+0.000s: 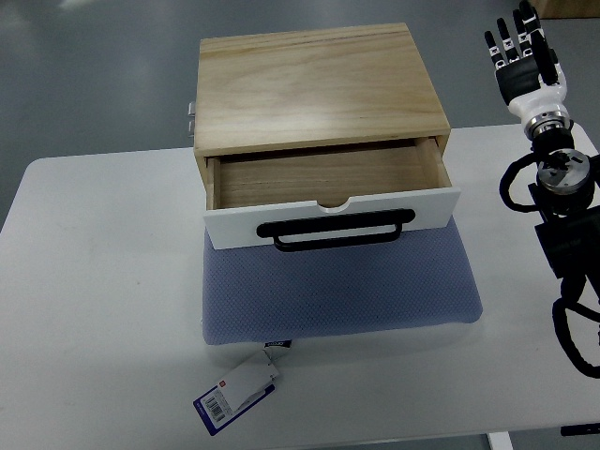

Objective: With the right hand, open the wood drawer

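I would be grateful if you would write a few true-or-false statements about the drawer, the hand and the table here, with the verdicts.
1. The wood drawer is pulled out. True.
2. The right hand grips the black handle. False: it is raised at the right, apart from the box, fingers spread and holding nothing.
3. The drawer looks empty inside. True.
4. The wooden box stands directly on the bare white table. False: a blue-grey pad lies under it.
5. A barcode tag lies near the pad's front-left corner. True.
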Robot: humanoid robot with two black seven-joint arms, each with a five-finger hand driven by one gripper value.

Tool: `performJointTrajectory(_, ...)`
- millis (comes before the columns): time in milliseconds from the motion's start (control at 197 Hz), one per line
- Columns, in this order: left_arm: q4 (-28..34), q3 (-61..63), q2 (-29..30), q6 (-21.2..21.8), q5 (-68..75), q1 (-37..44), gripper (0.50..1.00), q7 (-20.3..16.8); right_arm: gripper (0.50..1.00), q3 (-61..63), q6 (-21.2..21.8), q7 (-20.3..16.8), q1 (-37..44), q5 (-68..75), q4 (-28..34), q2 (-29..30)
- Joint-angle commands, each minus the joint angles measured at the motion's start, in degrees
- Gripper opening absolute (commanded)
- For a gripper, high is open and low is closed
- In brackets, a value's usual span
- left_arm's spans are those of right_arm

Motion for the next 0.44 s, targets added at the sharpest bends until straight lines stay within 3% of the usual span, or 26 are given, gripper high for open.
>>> performJointTrajectory(0,-0.08,0.00,0.00,-0.01,0.01,0.00,1.000,0.00,0.946,-0.18,0.19,0.06,-0.58,-0.36,0.00,0.57)
performJointTrajectory(431,0.01,-0.09,0.00,-0.01,0.01,0.00,1.000,0.00,0.946,-2.28,-0.25,0.33,-0.49,-0.98,-1.85,1.27)
